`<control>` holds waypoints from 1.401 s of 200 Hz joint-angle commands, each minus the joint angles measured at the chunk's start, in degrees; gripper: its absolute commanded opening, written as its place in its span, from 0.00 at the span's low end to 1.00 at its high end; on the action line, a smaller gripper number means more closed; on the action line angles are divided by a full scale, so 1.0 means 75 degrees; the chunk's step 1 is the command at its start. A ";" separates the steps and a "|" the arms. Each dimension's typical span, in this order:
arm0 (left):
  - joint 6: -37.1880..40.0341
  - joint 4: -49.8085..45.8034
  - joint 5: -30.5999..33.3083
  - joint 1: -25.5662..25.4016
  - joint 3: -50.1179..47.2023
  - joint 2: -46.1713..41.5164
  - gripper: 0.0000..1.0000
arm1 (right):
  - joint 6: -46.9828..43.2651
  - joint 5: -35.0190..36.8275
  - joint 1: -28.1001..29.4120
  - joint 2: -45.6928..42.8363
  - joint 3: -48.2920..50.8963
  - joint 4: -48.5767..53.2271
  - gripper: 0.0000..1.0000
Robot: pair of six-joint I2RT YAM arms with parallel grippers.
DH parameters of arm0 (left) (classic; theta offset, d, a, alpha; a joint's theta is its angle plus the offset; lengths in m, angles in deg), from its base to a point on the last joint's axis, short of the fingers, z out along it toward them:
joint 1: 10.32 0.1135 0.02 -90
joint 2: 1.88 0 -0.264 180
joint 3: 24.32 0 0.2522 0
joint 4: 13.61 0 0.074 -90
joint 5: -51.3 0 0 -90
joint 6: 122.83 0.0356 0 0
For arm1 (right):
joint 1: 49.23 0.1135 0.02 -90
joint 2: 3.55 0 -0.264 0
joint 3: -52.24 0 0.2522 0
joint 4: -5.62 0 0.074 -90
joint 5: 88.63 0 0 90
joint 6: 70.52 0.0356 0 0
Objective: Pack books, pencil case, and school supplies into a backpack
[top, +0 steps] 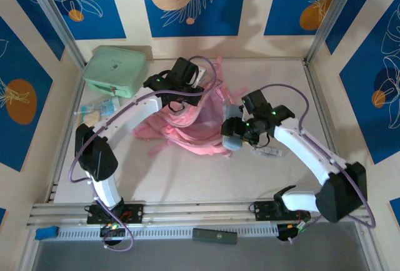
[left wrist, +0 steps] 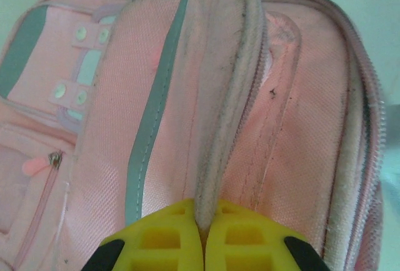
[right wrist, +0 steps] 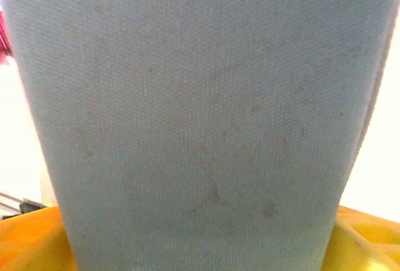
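Observation:
The pink backpack (top: 187, 124) lies in the middle of the table. My left gripper (top: 180, 95) is over its far side, and its yellow fingers (left wrist: 162, 240) are shut on the greyish padded rim of the backpack (left wrist: 222, 96), holding the opening up. My right gripper (top: 240, 130) hovers at the backpack's right edge, shut on the grey-blue pencil case (top: 231, 138). In the right wrist view the pencil case (right wrist: 200, 115) stands between the yellow fingers (right wrist: 369, 243). A small whitish bar, the school supplies (top: 270, 152), lies on the table just right of it. The books are out of view.
A mint-green boxy case (top: 115, 70) stands at the back left, with small packets (top: 97, 112) in front of it. A dark flat bar (top: 214, 236) and a blue piece (top: 47, 232) rest on the front rail. Metal frame posts border both sides.

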 commanded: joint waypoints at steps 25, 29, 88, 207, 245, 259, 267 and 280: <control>-0.2308 0.0852 -0.0431 -0.0108 -0.0010 -0.0749 0.00 | -0.0093 -0.0527 0.0029 0.1757 -0.0946 -0.1610 0.78; -0.2328 0.0877 -0.0412 -0.0100 -0.0038 -0.0769 0.00 | -0.0060 -0.0515 0.0034 0.1932 -0.1014 -0.1691 0.78; -0.2334 0.0943 -0.0292 -0.0108 -0.0284 -0.0892 0.00 | -0.0104 -0.1017 0.0246 0.3047 -0.1476 -0.2602 0.92; -0.2399 0.1100 -0.0689 -0.0108 -0.0740 -0.1170 0.00 | 0.1170 -0.2407 -0.0051 0.2996 -0.0136 -0.4410 0.29; -0.2555 0.1250 -0.0667 -0.0108 -0.0717 -0.1076 0.00 | 0.1959 -0.1926 0.0734 0.3634 -0.0438 -0.5719 0.26; -0.2661 0.1317 -0.0561 -0.0102 -0.0745 -0.1046 0.00 | 0.2285 -0.1959 0.0913 0.3889 -0.0405 -0.6715 0.26; -0.2687 0.1379 -0.0517 -0.0109 -0.0784 -0.1046 0.00 | 0.2322 -0.2018 0.0975 0.3938 -0.0368 -0.7197 0.26; -0.2710 0.1321 -0.0429 -0.0092 -0.0778 -0.1030 0.00 | 0.2208 -0.1841 0.1024 0.3728 -0.0216 -0.7456 0.26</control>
